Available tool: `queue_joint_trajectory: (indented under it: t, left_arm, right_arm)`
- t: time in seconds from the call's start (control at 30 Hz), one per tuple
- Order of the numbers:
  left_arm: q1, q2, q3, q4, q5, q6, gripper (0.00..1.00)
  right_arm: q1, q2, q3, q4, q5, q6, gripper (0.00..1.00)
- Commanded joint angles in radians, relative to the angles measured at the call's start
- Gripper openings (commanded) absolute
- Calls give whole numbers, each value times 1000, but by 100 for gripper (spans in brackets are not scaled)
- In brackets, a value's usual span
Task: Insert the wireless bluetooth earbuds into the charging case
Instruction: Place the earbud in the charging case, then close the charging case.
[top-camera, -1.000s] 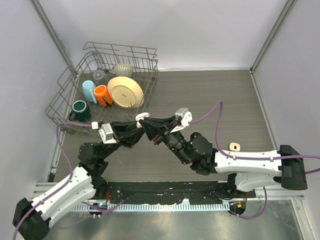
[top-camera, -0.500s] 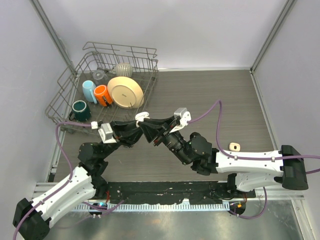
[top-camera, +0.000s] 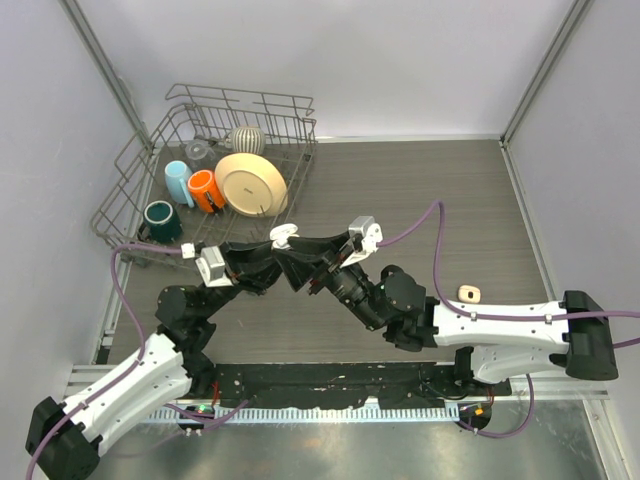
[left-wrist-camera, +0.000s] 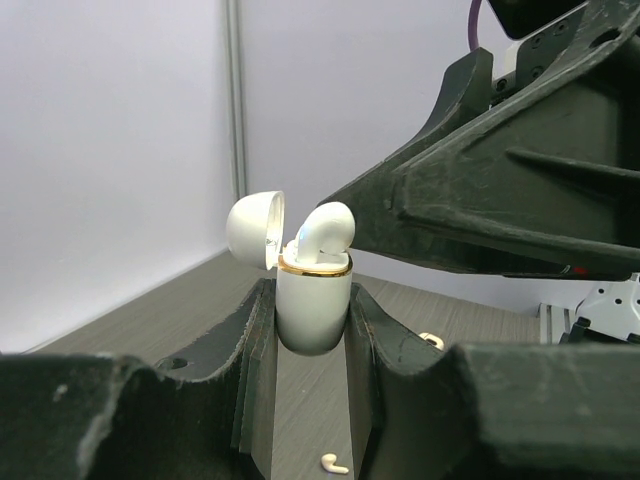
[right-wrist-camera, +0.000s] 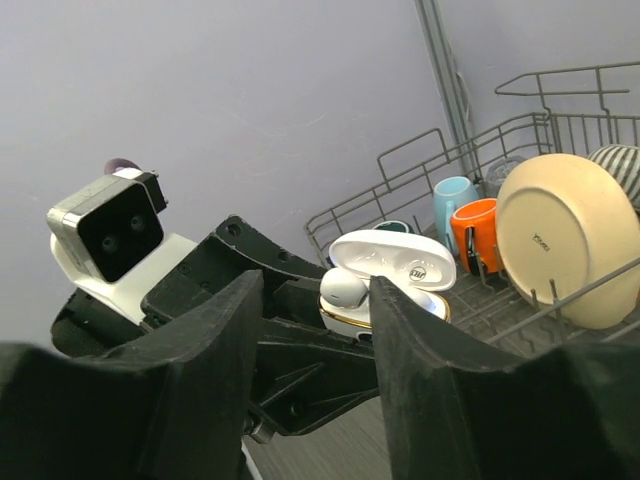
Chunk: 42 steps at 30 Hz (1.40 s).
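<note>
My left gripper is shut on the white, gold-rimmed charging case and holds it upright above the table with its lid open. One white earbud sits in the case's top, sticking out. My right gripper is open around that earbud, which lies against its right finger. One loose earbud lies on the table below. In the top view the case is at mid-table where both grippers meet.
A wire dish rack at the back left holds a tan plate, orange, blue and green cups and a striped bowl. A small tan object lies on the table at the right. Grey walls close in the back and sides.
The right arm has edged slightly left toward the case. The left arm and the case have stayed still.
</note>
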<state>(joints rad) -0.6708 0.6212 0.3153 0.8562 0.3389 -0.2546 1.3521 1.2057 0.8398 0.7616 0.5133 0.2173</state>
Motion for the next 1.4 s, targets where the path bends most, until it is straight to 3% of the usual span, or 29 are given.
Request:
queue_joint_trajectory:
  t: [0.0, 0.3, 0.53, 0.7, 0.9, 1.0, 1.03, 1.13, 1.37]
  left_arm:
    - [0, -31, 10, 101, 3, 2, 0]
    - [0, -40, 10, 87, 5, 2, 0]
    - [0, -46, 10, 76, 6, 0, 0]
    - [0, -51, 8, 72, 8, -2, 0]
    - [0, -46, 16, 60, 20, -2, 0]
    - [0, -44, 24, 40, 46, -2, 0]
    - [0, -46, 25, 38, 45, -2, 0]
    - [0, -48, 22, 38, 46, 0, 0]
    - [0, -37, 30, 37, 63, -6, 0]
  right_arm:
    - [-4, -49, -8, 66, 11, 4, 61]
    - [-5, -90, -41, 136, -15, -9, 69]
    - [-5, -109, -67, 191, -56, 1, 69]
    - [-5, -138, -54, 119, 48, 25, 70]
    - [-5, -192, 21, -116, 184, 68, 74]
    - [-37, -173, 151, -373, 272, 123, 75]
    - [-57, -155, 200, -569, 278, 149, 75]
    - [-136, -95, 370, -857, 199, 220, 78]
    - [-277, -55, 496, -1039, -91, 320, 83]
